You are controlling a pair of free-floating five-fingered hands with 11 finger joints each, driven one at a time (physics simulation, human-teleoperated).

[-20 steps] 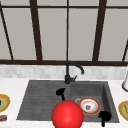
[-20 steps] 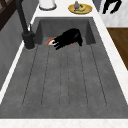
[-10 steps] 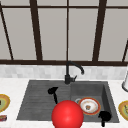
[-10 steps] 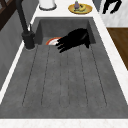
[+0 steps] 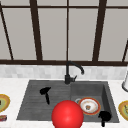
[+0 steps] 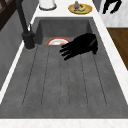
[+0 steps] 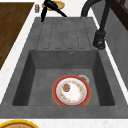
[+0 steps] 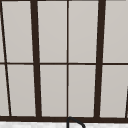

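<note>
**While the left hand hovers over the drainboard, the plate lies flat in the basin**

Since the plate is round, we find no long axis in it. It lies flat on the floor of the sink basin with its face up, its red rim just beside the drain. A small brown morsel sits on its white centre. From the left side we see the plate's edge past the lip of the drainboard.

The left hand hangs above the drainboard, near the edge of the basin. Its long axis runs across the sink, and its fingers point toward the side where the faucet stands. They are fairly straight, slightly apart, and hold nothing. We cannot tell whether they touch the drainboard. From the front, this hand shows left of the faucet.

The right hand hangs out in front of the counter, well away from the plate. From the left side, this hand's fingers hang down loosely apart, grasping nothing.

A red ball shows at the sink's front edge. A yellow plate with food stands on the counter beyond the basin.
</note>
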